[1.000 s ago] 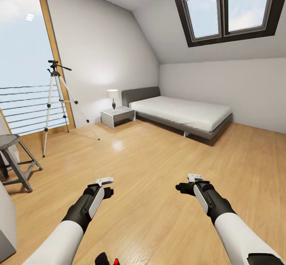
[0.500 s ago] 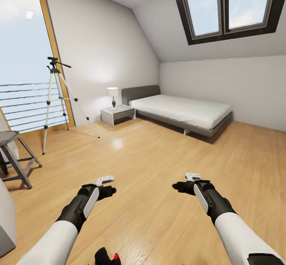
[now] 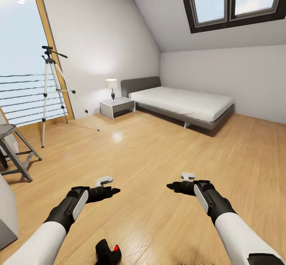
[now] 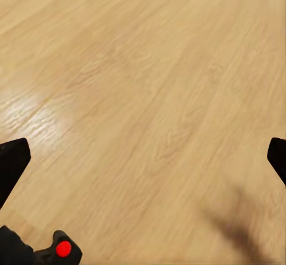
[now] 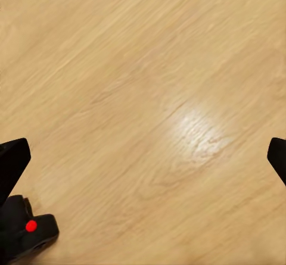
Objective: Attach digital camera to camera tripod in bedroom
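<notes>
Digital camera [image 3: 107, 252]: small black body with a red button on top, lying on the light wood floor [image 3: 159, 154] at the near edge of the head view, between the two forearms and closer to the left one; also seen at the edge of the left wrist view [image 4: 56, 250] and the right wrist view [image 5: 27, 229], red button showing in both. Camera tripod [image 3: 51, 94]: standing upright on three thin silver legs spread on the floor, black head with pan handle on top, placed by the tall wood-framed window [image 3: 24, 58] with its railing, well apart from the camera. Left gripper [image 3: 113, 191]: held out low over bare floor, fingers spread wide with nothing between them, as the left wrist view shows by the two black fingertips at opposite edges. Right gripper [image 3: 171, 186]: likewise out over the floor, fingers released and wide, holding nothing. Grey low bed [image 3: 182, 106]: against the far wall under the sloped ceiling. Dark-framed skylight [image 3: 234, 3]: above the bed. White bedside table [image 3: 117, 107]: beside the bed's head, bearing a small lamp [image 3: 112, 88]. Grey stool [image 3: 14, 150]: at the left edge, near the tripod's nearest leg.
</notes>
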### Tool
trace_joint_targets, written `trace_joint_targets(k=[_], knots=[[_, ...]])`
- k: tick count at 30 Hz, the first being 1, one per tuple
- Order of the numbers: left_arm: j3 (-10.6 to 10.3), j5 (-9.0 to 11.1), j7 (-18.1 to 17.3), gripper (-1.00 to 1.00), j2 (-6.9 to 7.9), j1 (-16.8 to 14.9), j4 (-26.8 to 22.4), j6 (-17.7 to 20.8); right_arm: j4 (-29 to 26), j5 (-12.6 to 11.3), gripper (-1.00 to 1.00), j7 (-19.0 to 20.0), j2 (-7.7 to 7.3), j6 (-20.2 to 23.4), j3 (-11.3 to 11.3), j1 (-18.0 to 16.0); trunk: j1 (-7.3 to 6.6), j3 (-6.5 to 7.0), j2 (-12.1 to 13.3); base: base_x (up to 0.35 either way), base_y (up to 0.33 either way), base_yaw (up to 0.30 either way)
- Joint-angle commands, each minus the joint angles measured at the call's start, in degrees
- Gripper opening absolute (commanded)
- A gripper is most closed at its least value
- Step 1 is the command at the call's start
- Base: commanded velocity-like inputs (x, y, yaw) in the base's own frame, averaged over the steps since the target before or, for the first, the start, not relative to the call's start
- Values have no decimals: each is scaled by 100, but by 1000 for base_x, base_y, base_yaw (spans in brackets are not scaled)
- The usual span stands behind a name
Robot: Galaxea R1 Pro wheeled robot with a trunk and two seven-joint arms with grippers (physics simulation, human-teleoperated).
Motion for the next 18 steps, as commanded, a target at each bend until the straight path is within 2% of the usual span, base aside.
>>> trace_joint_targets(k=[1,11,18], knots=[[-2,30,33,100,6,-4,-1,27,-7,-54,100,4,-2,37,1,-2,1,-29,-4,0,0,0],[-16,25,630,100,3,-3,1,-24,-14,-46,100,48,-2,36,1,-3,27,-250,-18,0,0,0],[-15,51,771,100,3,-5,-17,-32,-26,-50,100,63,-2,43,1,-2,45,-405,-27,0,0,0]])
